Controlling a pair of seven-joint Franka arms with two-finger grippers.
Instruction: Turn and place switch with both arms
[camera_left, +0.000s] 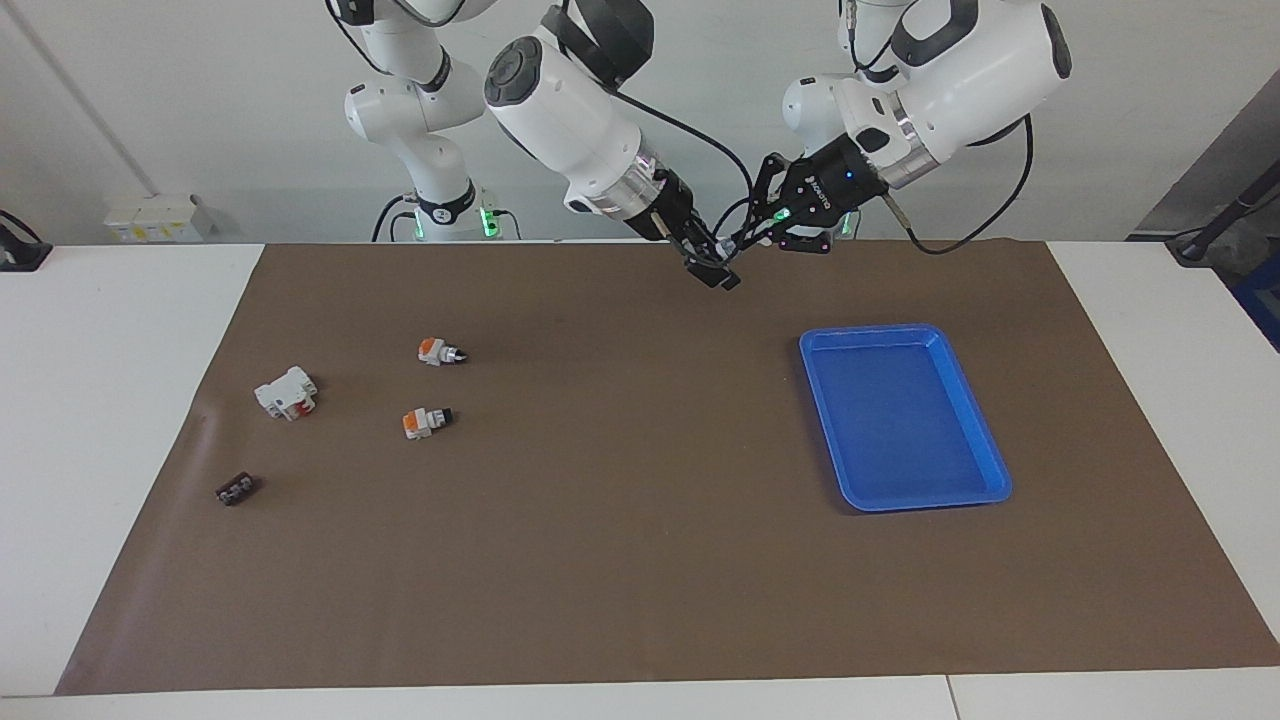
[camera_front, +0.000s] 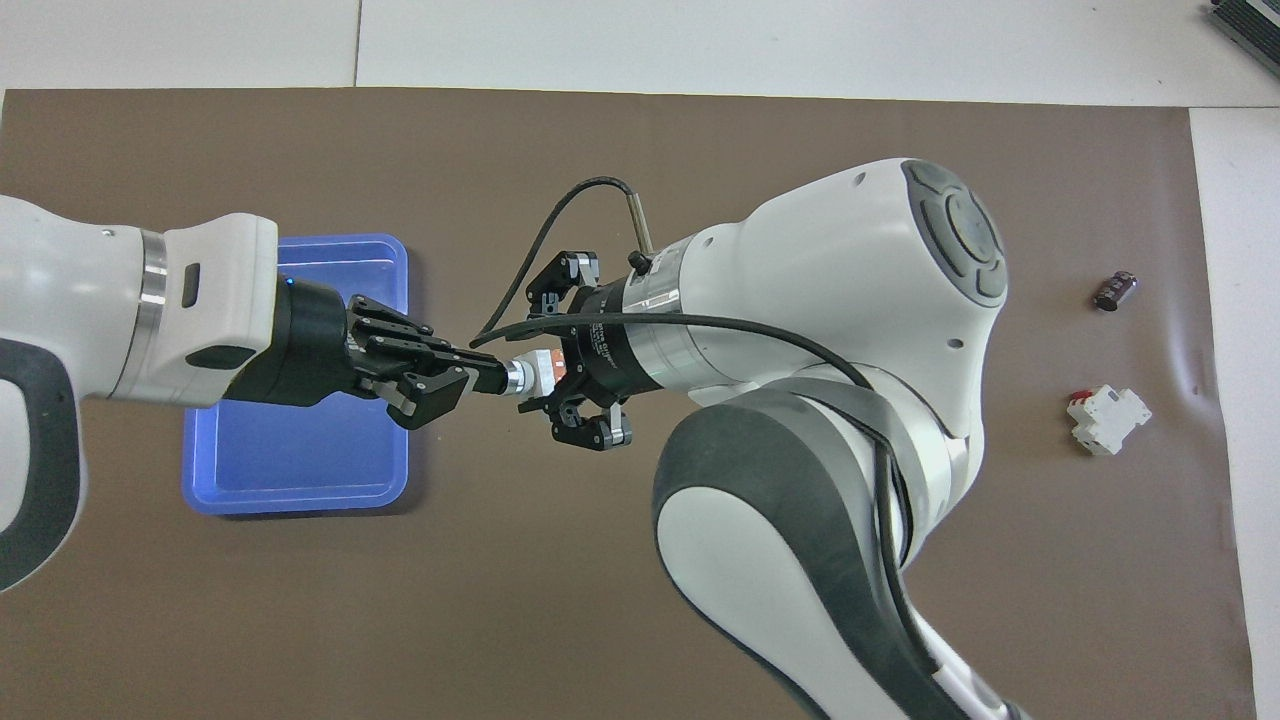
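The switch (camera_front: 540, 368), white-bodied with an orange face up, hangs in the air between my two grippers, over the mat beside the blue tray. My left gripper (camera_front: 478, 375) (camera_left: 745, 243) is shut on its black knob tip. My right gripper (camera_front: 560, 378) (camera_left: 721, 273) surrounds the orange-capped end; it is opening and no longer clamps it. In the facing view the switch is hidden between the two hands. Two more small orange-capped switches (camera_left: 438, 352) (camera_left: 425, 422) lie on the mat toward the right arm's end, hidden under the right arm in the overhead view.
A blue tray (camera_left: 815, 400) (camera_front: 300, 500) lies on the brown mat toward the left arm's end. A white block with a red mark (camera_left: 286, 393) (camera_front: 1107, 420) and a small black piece (camera_left: 236, 489) (camera_front: 1114, 291) lie toward the right arm's end.
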